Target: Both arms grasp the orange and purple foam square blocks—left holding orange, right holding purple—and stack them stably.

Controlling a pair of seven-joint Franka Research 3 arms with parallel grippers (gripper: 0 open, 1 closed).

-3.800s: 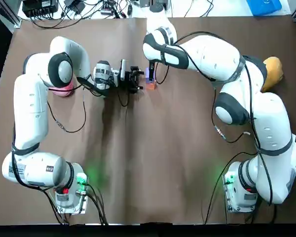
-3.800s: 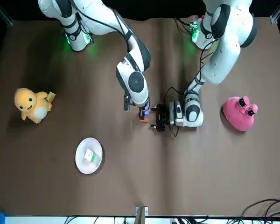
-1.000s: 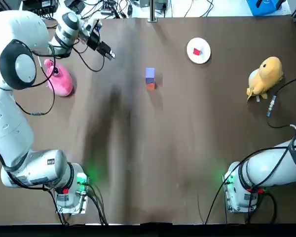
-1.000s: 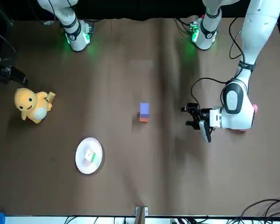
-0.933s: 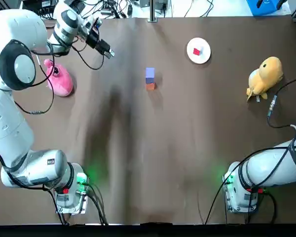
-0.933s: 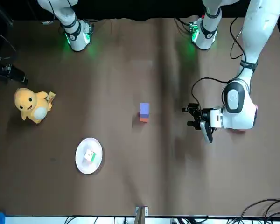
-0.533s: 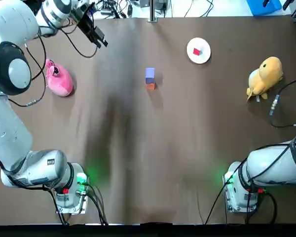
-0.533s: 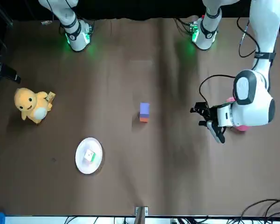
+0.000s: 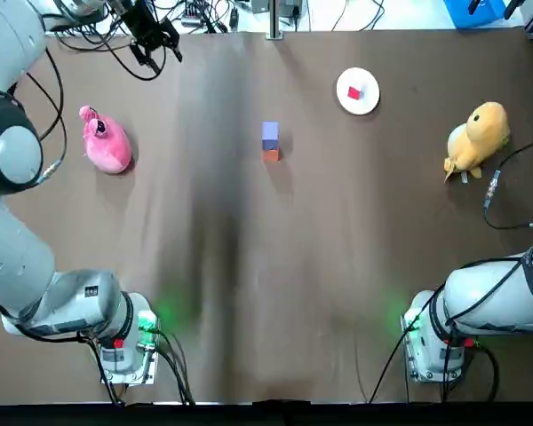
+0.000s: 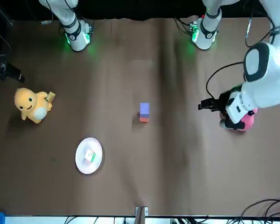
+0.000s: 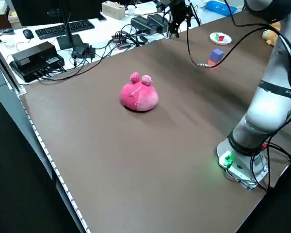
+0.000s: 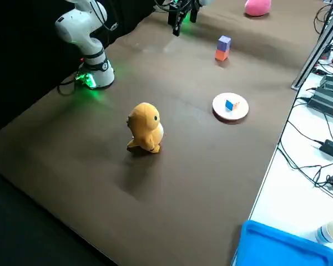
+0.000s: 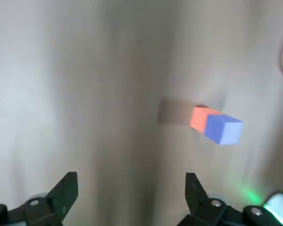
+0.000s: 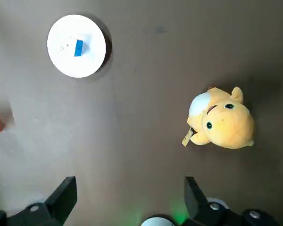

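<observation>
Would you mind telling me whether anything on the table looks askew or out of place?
Nothing stands out. The purple block sits upright on the orange block mid-table, with no visible lean. The left gripper and right gripper are open, clear of both blocks.

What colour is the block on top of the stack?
The top block is purple; left wrist view shows it best.

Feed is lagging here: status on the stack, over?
Left gripper open, above far-left table edge; right gripper open, high. Purple block atop orange block, free-standing. Nothing nearby.
</observation>
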